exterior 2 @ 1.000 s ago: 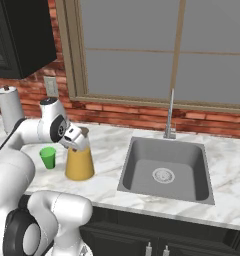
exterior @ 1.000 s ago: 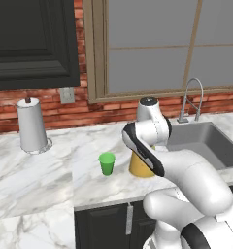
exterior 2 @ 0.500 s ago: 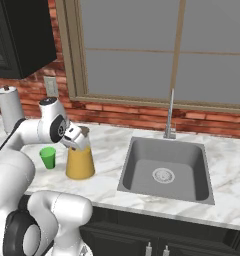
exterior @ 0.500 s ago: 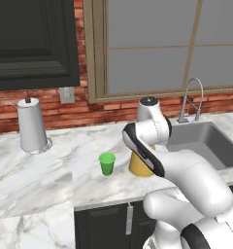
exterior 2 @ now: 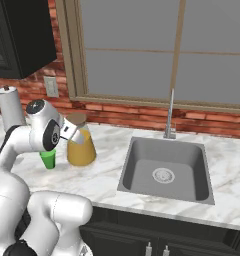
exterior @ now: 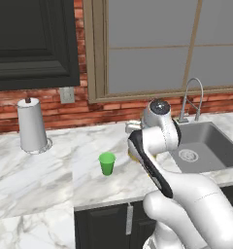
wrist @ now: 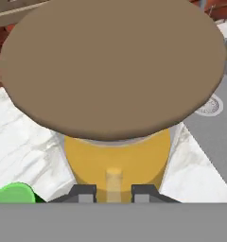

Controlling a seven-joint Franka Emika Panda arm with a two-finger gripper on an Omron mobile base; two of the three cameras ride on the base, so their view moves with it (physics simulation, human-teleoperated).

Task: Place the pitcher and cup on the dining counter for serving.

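Marble kitchen counter [exterior: 50, 170] is seen in the left base view, where the cup [exterior: 107, 163] stands apart from the arm and the paper-towel roll [exterior: 32, 126] stands well off by the brick wall. Most of the pitcher is hidden there behind the arm.

From the right base view, the pitcher [exterior 2: 81, 147] is shown lifted off the counter and slightly tilted, between the cup [exterior 2: 48, 159] and the sink [exterior 2: 164, 170], with the gripper [exterior 2: 72, 131] set at its neck just below the cork lid [exterior 2: 76, 118].

In the hand view, the lid [wrist: 110, 66] is seen close above the fingers [wrist: 82, 193], which appear clenched on the pitcher's handle [wrist: 114, 182]. The lifting step is judged to be in hand; next, carriage to the dining counter is called for.
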